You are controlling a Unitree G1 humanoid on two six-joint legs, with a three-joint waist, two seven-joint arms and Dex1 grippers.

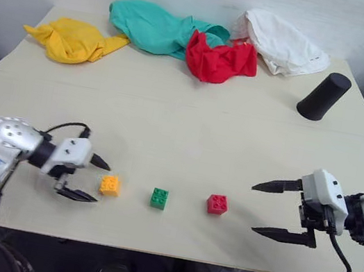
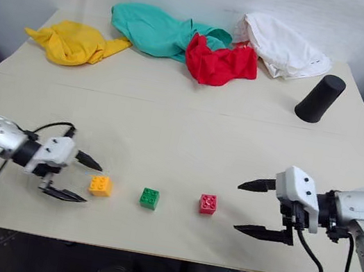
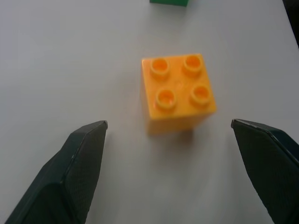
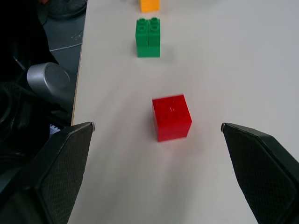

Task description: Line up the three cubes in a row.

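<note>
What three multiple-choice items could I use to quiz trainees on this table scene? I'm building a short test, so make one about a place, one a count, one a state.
1. Which cube lies between the other two in the row?
A. the orange-yellow cube
B. the green cube
C. the red cube

2. How many cloths lie along the far side of the table?
A. two
B. three
C. four

3. How does the left gripper stand?
A. open, the orange-yellow cube loose in front of it
B. shut on the orange-yellow cube
C. shut on the green cube

Key:
1. B: the green cube sits between the orange-yellow cube and the red cube.
2. C: the yellow cloth, teal cloth, red cloth and white cloth make four.
3. A: the left gripper has its fingers spread, the cube standing free ahead of them.
</note>
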